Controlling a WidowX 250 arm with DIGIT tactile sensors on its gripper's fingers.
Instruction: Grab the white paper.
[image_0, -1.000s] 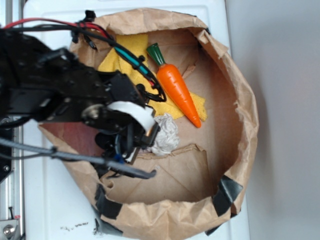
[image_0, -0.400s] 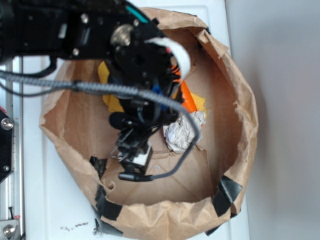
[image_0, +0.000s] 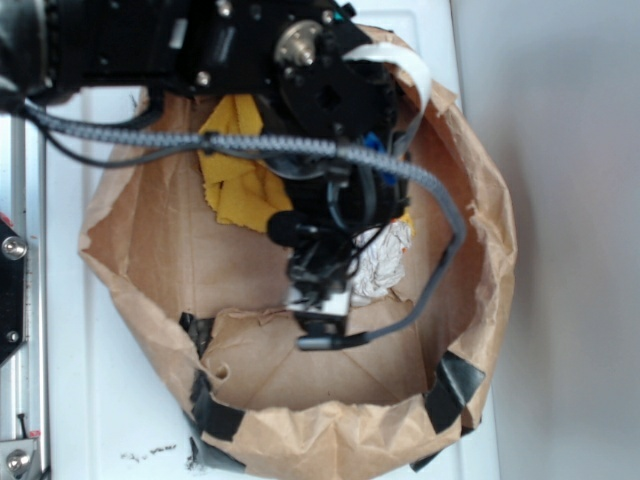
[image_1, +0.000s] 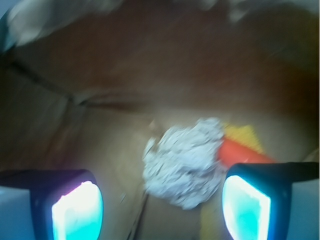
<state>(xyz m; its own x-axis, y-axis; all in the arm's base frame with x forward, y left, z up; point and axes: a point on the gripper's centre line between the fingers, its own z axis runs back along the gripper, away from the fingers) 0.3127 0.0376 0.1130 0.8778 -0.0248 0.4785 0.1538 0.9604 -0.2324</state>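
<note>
The white paper (image_1: 184, 162) is a crumpled off-white ball on the floor of the brown paper bag (image_0: 480, 230). In the wrist view it lies ahead of my open gripper (image_1: 162, 210), between the finger lines and nearer the right finger (image_1: 247, 207); nothing is held. In the exterior view the paper (image_0: 385, 262) peeks out just right of the gripper (image_0: 320, 300), partly covered by the arm and cable.
An orange toy carrot (image_1: 240, 154) lies against the paper's right side, on a yellow cloth (image_1: 245, 136). The cloth (image_0: 240, 185) also shows at the bag's upper left. Bag walls rise all round, and a folded flap (image_0: 300, 365) lies on its floor.
The arm has swung from the left across to the middle and right of the bag, now covering the carrot. The paper ball lies further right than a second ago.
</note>
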